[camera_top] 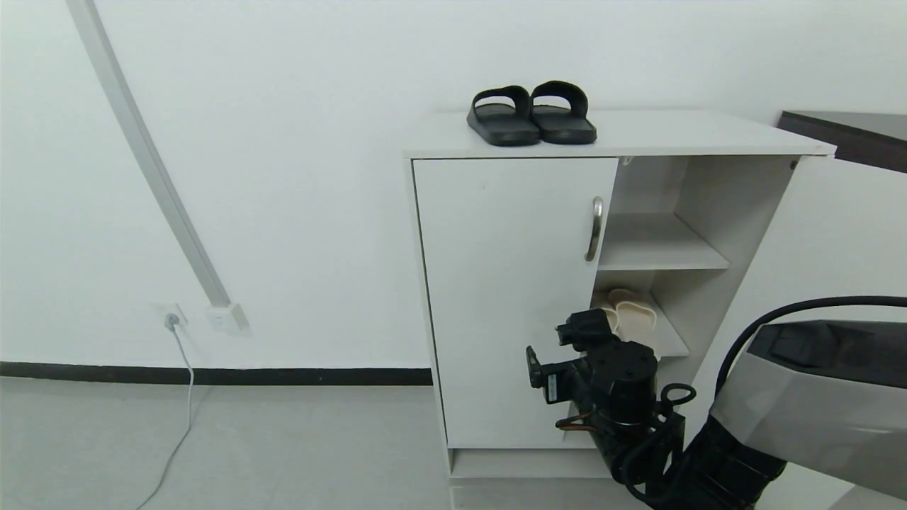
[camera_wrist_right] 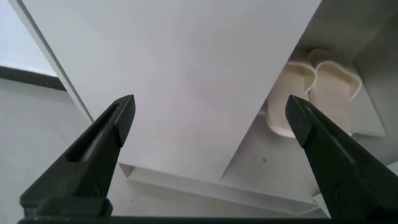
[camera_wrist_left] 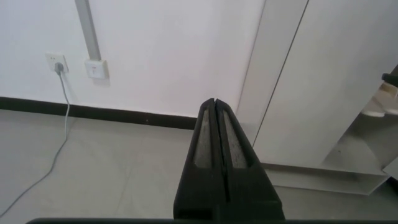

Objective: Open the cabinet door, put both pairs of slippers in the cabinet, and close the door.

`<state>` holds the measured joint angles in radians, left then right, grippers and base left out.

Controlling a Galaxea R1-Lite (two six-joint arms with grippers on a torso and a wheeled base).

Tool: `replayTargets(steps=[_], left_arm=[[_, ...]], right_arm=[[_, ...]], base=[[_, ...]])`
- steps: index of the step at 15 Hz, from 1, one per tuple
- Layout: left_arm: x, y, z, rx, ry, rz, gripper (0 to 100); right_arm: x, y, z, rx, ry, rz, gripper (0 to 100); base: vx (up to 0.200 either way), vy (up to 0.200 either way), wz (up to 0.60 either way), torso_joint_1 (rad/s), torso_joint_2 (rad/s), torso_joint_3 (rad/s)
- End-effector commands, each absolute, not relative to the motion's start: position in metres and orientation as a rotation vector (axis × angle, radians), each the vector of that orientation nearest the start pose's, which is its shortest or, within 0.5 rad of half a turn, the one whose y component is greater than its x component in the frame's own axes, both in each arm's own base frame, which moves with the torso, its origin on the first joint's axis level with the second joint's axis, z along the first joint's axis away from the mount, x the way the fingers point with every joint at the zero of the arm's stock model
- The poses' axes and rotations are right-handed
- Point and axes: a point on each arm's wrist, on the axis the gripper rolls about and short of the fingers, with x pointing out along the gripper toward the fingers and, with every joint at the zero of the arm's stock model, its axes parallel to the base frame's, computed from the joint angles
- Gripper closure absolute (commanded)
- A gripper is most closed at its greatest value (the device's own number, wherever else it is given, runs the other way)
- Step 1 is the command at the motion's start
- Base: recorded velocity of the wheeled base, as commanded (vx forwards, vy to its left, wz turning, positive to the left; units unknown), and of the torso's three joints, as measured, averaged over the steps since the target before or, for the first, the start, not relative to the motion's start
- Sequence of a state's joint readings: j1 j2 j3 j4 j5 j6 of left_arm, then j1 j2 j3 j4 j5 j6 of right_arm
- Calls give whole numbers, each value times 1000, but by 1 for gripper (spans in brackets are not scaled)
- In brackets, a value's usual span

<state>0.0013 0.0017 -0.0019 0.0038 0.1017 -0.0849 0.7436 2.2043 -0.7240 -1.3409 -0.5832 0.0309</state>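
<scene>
Black slippers (camera_top: 531, 117), one pair, sit on the white cabinet's (camera_top: 708, 131) top surface at upper centre of the head view. A second, cream pair (camera_top: 634, 315) lies on the lower shelf (camera_top: 673, 343) inside (right door (camera_top: 836, 234) open, left door (camera_top: 503, 297) shut). The right pincer (camera_top: 556, 350), spread wide, hangs lower right of centre, overlapping the cream pair's edge. The left pincer (camera_wrist_left: 214, 102) is pressed closed, holding nothing. One wall socket (camera_top: 170, 316) is at lower left.

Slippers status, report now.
Right gripper open beside shelved cream slippers; left gripper shut. Black slippers atop cabinet. Right door open, no obstruction seen.
</scene>
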Motion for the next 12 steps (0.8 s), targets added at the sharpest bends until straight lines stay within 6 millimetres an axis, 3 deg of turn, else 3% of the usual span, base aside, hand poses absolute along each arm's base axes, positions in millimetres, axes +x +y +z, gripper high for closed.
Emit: replayTargets(steps=[1, 12], left_arm=[[-23, 2, 76, -84, -1, 103, 100], [-23, 2, 76, -86, -1, 103, 100]], right_arm=[[278, 239, 61, -55, 113, 159, 0], [278, 239, 60, -56, 114, 159, 0]], base=[[0, 0, 0, 95, -452, -349], [0, 0, 0, 143, -470, -330]])
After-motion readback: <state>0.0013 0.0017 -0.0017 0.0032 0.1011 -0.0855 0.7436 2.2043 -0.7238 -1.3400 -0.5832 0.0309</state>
